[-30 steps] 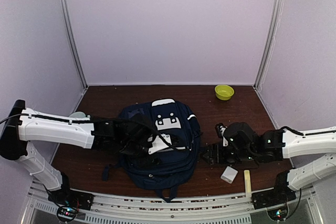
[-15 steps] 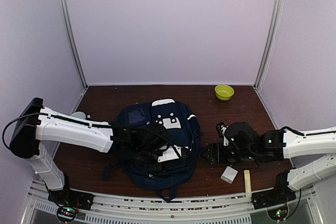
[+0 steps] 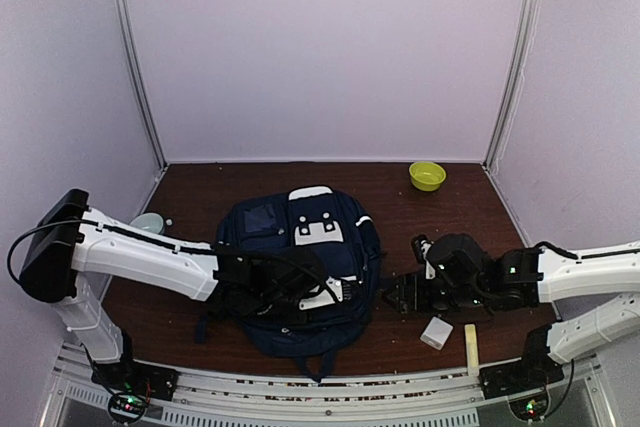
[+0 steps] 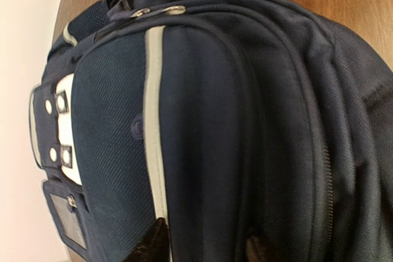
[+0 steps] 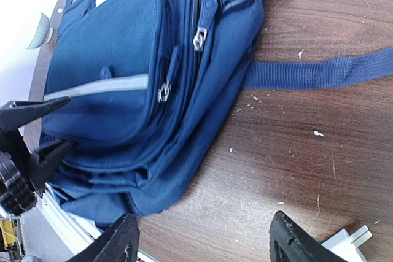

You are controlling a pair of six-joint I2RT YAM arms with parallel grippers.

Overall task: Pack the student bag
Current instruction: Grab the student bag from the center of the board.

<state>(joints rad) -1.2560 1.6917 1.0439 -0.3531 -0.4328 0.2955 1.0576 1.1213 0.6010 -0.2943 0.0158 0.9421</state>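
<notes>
The student bag (image 3: 340, 247) lies flat in the middle of the table (image 3: 450, 217), its lower end reaching toward 6 o'clock and its white patch turned toward 12. The left arm crosses it from 9 o'clock and covers much of the front pocket in the top view, so only a short run of the pale stripe (image 4: 152, 127) shows there.

The left pincer (image 4: 206, 247) is cut off at the bottom of its own camera. Only two dark tips show, spread apart with the pocket fabric between them. From the right wrist its fingers (image 5: 31, 110) appear at the 9 o'clock end of the stripe, parted and gripping nothing that I can see. Whether they touch the cloth I cannot tell.

The right pincer (image 5: 206, 237) sits low at the bag's 3 o'clock side with its jaws wide apart and bare table between them. A blue strap (image 5: 319, 72) lies flat on the wood ahead of it, and two zip pulls (image 5: 199, 38) hang on the bag's side.

A yellow-green bowl (image 3: 427, 176) stands at 1 o'clock. A small white block (image 3: 435, 332) and a pale stick (image 3: 471, 347) lie at 5 o'clock. A pale round thing (image 3: 150, 221) at 9 o'clock is half hidden behind the left arm.
</notes>
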